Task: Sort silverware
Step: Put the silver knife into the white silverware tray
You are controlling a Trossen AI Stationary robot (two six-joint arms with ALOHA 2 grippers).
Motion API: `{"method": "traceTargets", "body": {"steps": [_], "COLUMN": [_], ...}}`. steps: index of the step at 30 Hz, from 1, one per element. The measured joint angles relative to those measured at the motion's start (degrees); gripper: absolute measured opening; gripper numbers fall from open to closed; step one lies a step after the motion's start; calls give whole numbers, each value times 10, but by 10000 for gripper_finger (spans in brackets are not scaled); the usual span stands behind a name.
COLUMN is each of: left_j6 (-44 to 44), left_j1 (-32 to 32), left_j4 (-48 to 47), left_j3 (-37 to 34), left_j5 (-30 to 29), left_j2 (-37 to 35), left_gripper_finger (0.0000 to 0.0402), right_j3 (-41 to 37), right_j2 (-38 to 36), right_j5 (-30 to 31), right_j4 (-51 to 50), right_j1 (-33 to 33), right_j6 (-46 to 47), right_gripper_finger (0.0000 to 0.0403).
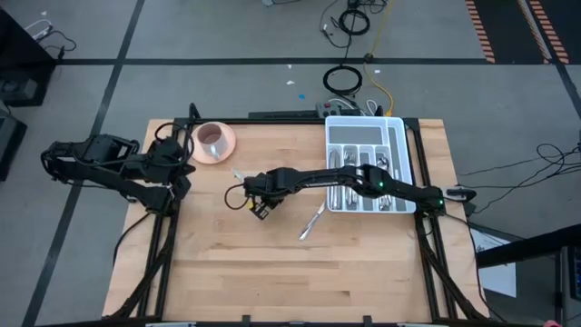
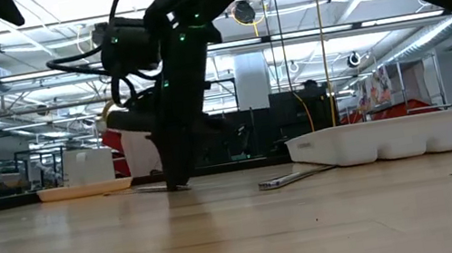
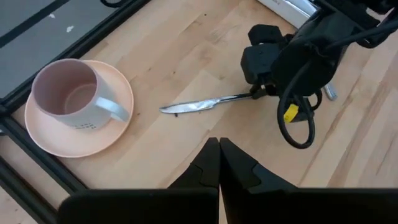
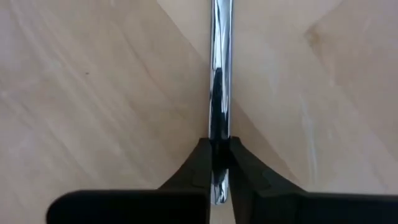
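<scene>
Right gripper (image 4: 219, 163): the 2 dark fingers are pinched on the handle of a slim shiny silver table knife (image 3: 205, 104), seen edge-on between the tips in the right wrist view. The knife lies flat on the pale wooden table (image 1: 272, 272), blade pointing toward a pale mug on a pink saucer-like bowl (image 3: 78, 106) at the far left corner. In the high view the right gripper (image 1: 258, 202) sits near mid-table, arm stretched from the right side.

Grip looks to be at the handle end; whether the knife has left the wood is hard to tell from the low view.

Step in hand, as judged: lift this knife and carry it to the white compartmented plastic tray (image 1: 396, 136) at the far right. To do it well: raise straight up before swinging, keep the knife level so the long blade does not pivot in a narrow pinch, line it up lengthwise with the matching slot, lower close before releasing.

1 more silver utensil (image 1: 312, 222) lies loose on the table between gripper and tray; keep the sweep clear of it.

Left gripper (image 3: 219, 163): fingers pressed together, empty, waiting at the left edge near the bowl.
</scene>
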Motion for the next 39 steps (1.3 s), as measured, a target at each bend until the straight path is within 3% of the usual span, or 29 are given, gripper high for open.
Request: {"method": "traceTargets", "body": {"steps": [4, 12, 16, 26, 30, 34, 39], "left_j6": [0, 15, 16, 31, 41, 41, 41], "left_j1": [0, 0, 0, 0, 0, 0, 0], "left_j4": [0, 2, 3, 4, 4, 4, 4], "left_j3": [0, 0, 0, 0, 0, 0, 0], "left_j5": [-2, -7, -18, -31, -33, -36, -38], "left_j2": [0, 0, 0, 0, 0, 0, 0], "left_gripper_finger": [0, 0, 0, 0, 0, 0, 0], "right_j3": [2, -5, -3, -1, -1, 0, 0], "right_j2": [-5, -46, -79, -147, -147, -135, -101], "right_j5": [-27, -31, -21, 29, 78, 19, 7], "right_j4": [-35, -167, -187, -235, -223, -162, -114], "right_j1": [-3, 12, 14, 0, -7, -20, -35], "right_j6": [6, 11, 23, 44, 4, -108, -206], "right_gripper_finger": [4, 1, 3, 2, 1, 34, 128]}}
